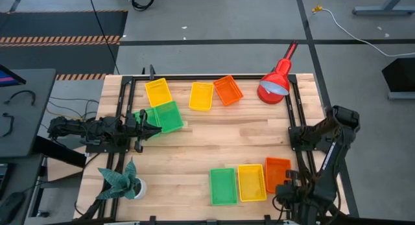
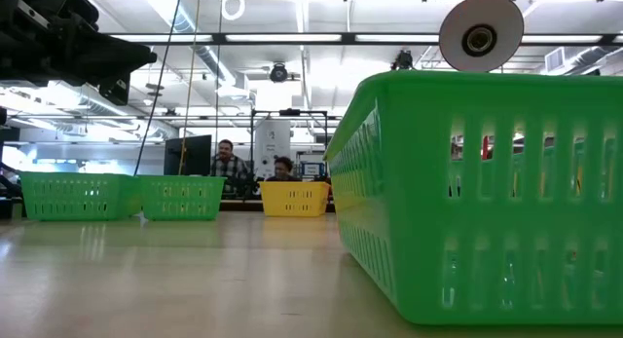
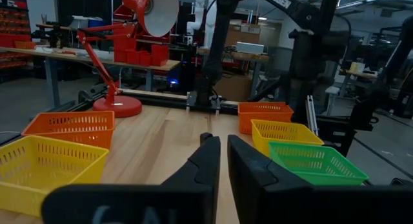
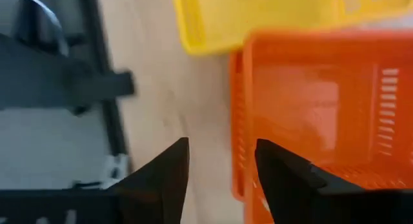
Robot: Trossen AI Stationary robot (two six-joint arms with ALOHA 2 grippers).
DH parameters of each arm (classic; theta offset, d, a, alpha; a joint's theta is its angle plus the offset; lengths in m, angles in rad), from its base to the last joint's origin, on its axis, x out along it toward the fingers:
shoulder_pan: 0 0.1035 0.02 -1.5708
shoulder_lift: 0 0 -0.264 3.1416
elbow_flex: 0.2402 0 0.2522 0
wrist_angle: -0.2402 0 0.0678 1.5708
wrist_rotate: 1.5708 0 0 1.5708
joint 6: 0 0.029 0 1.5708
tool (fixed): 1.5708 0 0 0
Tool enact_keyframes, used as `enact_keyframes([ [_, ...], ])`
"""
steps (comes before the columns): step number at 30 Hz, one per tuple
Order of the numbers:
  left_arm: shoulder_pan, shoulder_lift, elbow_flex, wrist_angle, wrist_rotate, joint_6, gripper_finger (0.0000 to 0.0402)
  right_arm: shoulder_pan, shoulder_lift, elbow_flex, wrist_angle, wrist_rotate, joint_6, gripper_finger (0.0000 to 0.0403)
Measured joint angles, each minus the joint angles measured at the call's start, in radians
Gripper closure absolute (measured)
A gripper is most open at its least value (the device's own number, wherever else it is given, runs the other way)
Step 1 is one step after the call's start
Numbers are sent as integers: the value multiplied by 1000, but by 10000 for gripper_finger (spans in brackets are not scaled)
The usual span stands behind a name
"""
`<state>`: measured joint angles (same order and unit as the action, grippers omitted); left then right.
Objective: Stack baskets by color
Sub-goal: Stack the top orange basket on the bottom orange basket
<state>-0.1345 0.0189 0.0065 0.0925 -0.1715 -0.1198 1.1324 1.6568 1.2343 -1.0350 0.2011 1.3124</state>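
High view, left to right: left gripper [image 1: 138,124] by the green mesh plastic basket [image 1: 168,116] at upper left, fingers nearly together, empty. Yellow baskets [image 1: 158,92], orange basket [image 1: 227,90] loose along the top. Bottom row green [image 1: 222,186], yellow [image 1: 251,182], orange [image 1: 277,174] side by side; right gripper [image 4: 219,162] spread over orange's rim. No visible stacks; most work left.

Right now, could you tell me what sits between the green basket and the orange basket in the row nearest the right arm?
A yellow basket sits between the green basket and the orange basket, side by side in the high view.
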Motion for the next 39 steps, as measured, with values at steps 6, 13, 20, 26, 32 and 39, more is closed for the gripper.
enact_keyframes([
  [6, 0, 0, 0, 0, 0, 0, 363, -41, -59, -17, -91, 94, 37, 295],
  [13, 0, 0, 0, 0, 0, 0, 369, -99, -53, -180, 178, -95, -24, 390],
  [20, 0, 0, 0, 0, 0, 0, 371, -101, -57, -187, 157, -18, 2, 396],
  [26, 0, 0, 0, 0, 0, 0, 365, -148, -24, -245, 225, 15, -2, 399],
  [32, 0, 0, 0, 0, 0, 0, 373, -151, -23, -269, 344, -102, -65, 400],
  [39, 0, 0, 0, 0, 0, 0, 367, -130, -23, -258, 361, -101, -60, 401],
])
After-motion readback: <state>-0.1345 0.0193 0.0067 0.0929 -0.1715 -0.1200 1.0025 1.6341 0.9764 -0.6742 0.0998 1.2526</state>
